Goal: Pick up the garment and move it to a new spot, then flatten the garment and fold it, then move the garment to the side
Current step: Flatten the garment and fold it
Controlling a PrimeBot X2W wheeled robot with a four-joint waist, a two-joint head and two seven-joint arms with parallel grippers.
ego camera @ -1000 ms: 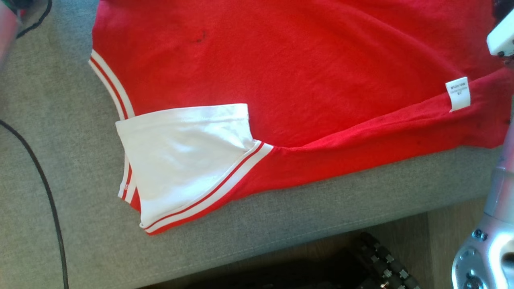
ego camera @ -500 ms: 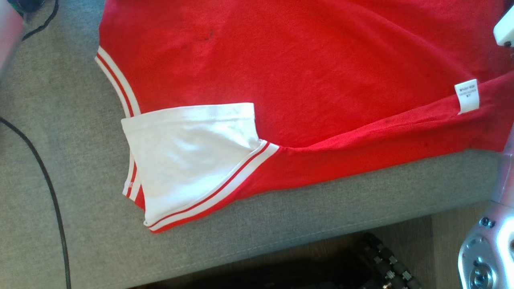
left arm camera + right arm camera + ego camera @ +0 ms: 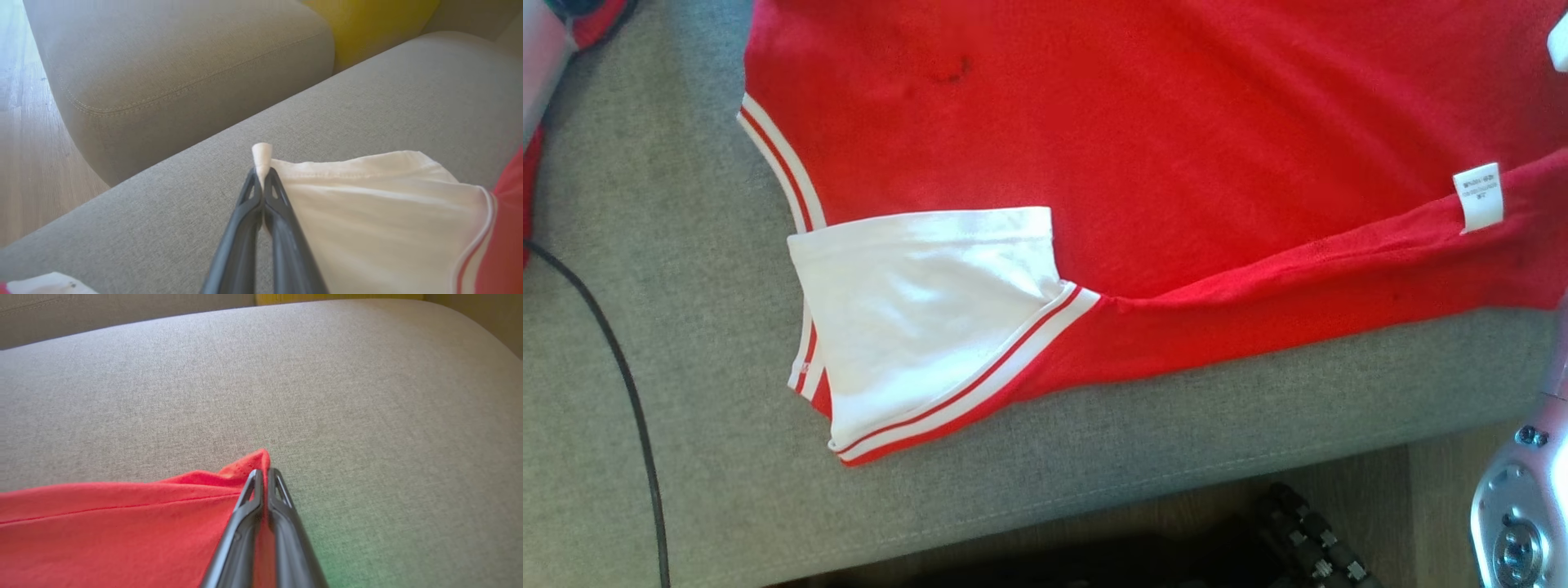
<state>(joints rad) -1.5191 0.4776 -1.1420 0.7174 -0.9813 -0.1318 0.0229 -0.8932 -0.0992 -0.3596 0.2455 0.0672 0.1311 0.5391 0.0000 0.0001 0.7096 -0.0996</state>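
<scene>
**Change since the earlier frame:** the garment in the head view has slid slightly sideways, so we log a move of the cloth, not a camera move. The right gripper has come together.

**Item 1, garment:** red, spread on the grey sofa seat across the upper and centre frame. Its white sleeve lies centre-left and its care label at the right.

**Item 2, left gripper:** jaws clamped on the corner of a white sleeve, centre of the left wrist view.

**Item 3, right gripper:** jaws clamped on a red hem corner, centre of the right wrist view.

**Handling note:** we judge both corners are gripped for the flattening. We would raise the 2 corners together, keep the cloth taut between them and go gently, since each pinch takes little fabric.

**Not legible:**
- the care label's print
- the garment's top and right edges, cut off by the frame
- how many layers each pinch holds
- whether the gripped sleeve is the 1 seen in the head view
- the dark mark, stain or shadow
</scene>
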